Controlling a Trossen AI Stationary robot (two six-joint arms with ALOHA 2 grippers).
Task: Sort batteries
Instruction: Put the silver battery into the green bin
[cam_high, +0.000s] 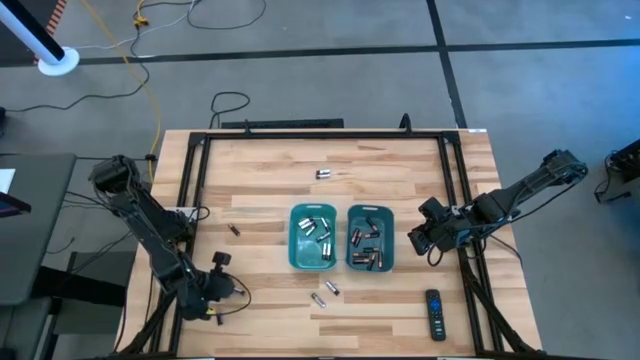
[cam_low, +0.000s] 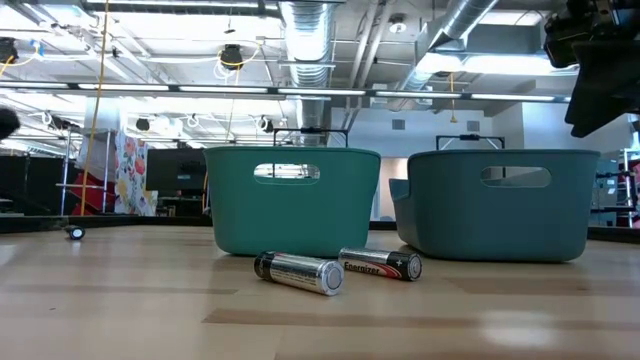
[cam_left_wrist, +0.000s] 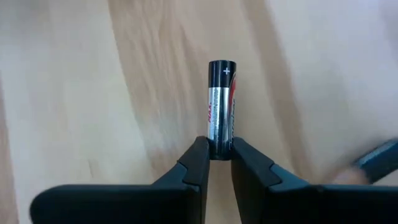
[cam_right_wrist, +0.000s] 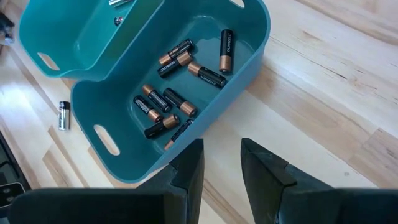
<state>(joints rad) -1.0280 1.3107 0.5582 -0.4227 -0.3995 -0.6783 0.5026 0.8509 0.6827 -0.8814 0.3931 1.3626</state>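
Two teal bins stand side by side mid-table: the left bin (cam_high: 313, 238) holds silvery batteries, the right bin (cam_high: 370, 238) (cam_right_wrist: 186, 74) dark ones with copper ends (cam_right_wrist: 211, 74). My left gripper (cam_high: 222, 283) (cam_left_wrist: 219, 146), near the table's near left corner, is shut on a silvery battery (cam_left_wrist: 222, 106). My right gripper (cam_high: 420, 236) (cam_right_wrist: 221, 163) hangs open beside the right bin's right wall, with nothing between its fingers. Loose batteries lie on the wood in front of the bins (cam_high: 332, 288) (cam_high: 319, 299) (cam_low: 298, 272) (cam_low: 380, 264), behind them (cam_high: 324, 174) and to their left (cam_high: 235, 230). My left gripper pinches the silvery battery by one end (cam_left_wrist: 221, 144) between its two fingertips. The battery lies in line with the fingers and sticks out beyond them, its dark capped end with the plus mark (cam_left_wrist: 222, 68) farthest away. The fingers slant downward over the wood.
A black remote control (cam_high: 434, 313) lies near the table's near right corner. A black frame (cam_high: 320, 135) runs around the table's far and side edges. Bare wood lies between the left gripper and the bins.
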